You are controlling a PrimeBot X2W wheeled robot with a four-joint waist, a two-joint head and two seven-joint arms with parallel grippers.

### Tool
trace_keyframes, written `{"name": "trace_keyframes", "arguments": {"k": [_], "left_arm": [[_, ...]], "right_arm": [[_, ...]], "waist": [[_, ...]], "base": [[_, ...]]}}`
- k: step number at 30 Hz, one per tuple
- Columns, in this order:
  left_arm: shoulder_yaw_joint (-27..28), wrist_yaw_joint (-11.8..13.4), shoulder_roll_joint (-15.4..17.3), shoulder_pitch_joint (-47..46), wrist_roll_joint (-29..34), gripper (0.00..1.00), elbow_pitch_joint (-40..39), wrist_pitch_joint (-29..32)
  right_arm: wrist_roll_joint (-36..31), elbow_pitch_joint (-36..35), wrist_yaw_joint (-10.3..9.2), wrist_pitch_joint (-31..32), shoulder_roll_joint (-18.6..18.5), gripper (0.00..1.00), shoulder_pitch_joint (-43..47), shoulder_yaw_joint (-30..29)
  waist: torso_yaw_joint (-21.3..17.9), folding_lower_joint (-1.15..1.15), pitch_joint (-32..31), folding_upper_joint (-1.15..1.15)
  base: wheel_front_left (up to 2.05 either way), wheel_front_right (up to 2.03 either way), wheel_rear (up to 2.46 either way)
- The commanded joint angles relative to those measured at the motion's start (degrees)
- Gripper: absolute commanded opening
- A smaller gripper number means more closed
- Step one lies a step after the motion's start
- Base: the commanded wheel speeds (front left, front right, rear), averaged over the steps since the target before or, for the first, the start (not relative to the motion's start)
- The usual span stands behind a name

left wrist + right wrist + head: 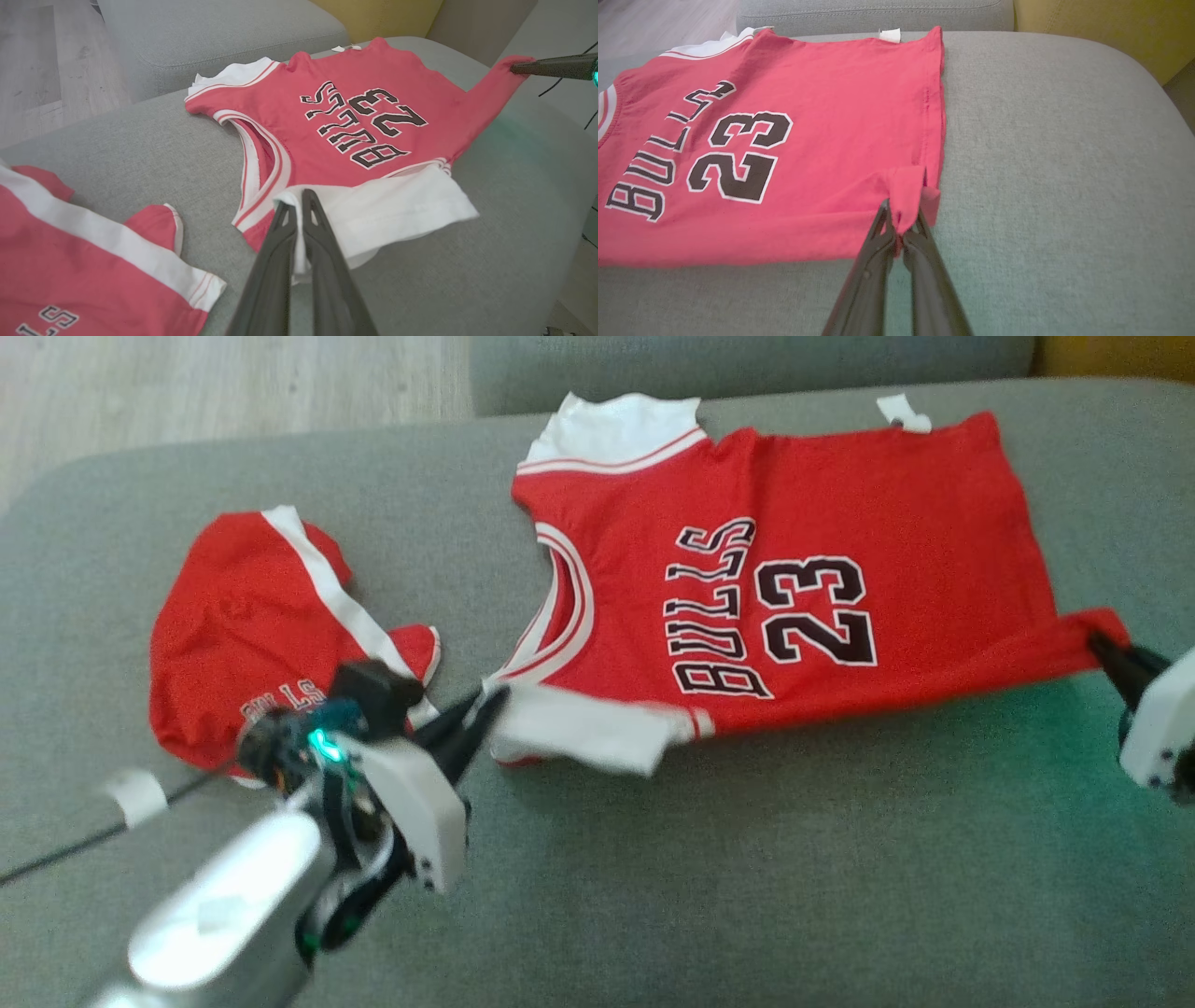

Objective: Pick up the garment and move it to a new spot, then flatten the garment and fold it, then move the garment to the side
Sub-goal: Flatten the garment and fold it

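- The left gripper is closed on the white sleeve of the red jersey. The right gripper is pinched tight on the near hem corner, close to the right edge of the grey cushion.
- The jersey lies spread out, print up, across the cushion's far half.
- Black, white-edged print reads "BULLS 23".
- Red shorts with a white stripe lie near the left edge, apart from the jersey. Their lettering is only partly visible.

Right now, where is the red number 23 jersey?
In the head view, the jersey lies spread across the grey sofa cushion, right of the other red garment, stretched between the left jaws and right jaws.
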Motion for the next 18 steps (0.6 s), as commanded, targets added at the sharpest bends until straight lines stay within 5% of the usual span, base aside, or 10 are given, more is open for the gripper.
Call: {"name": "trace_keyframes", "arguments": {"k": [1,18], "left_arm": [[3.53,-0.37,0.99,-4.92,0.79,0.0,-0.21,-0.07],[0.8,-6.0,-3.89,-23.48,4.03,0.0,17.76,3.1]], "right_arm": [[-1.0,-0.79,-0.04,0.15,-0.82,0.0,-2.1,-0.73],[-6.33,6.65,-0.04,1.04,4.45,0.0,-13.36,-0.9]], "waist": [[-0.17,-0.01,1.75,0.0],[-0.96,-0.01,9.71,0.0]], "base": [[0.0,0.0,0.0],[0.0,0.0,0.0]]}}
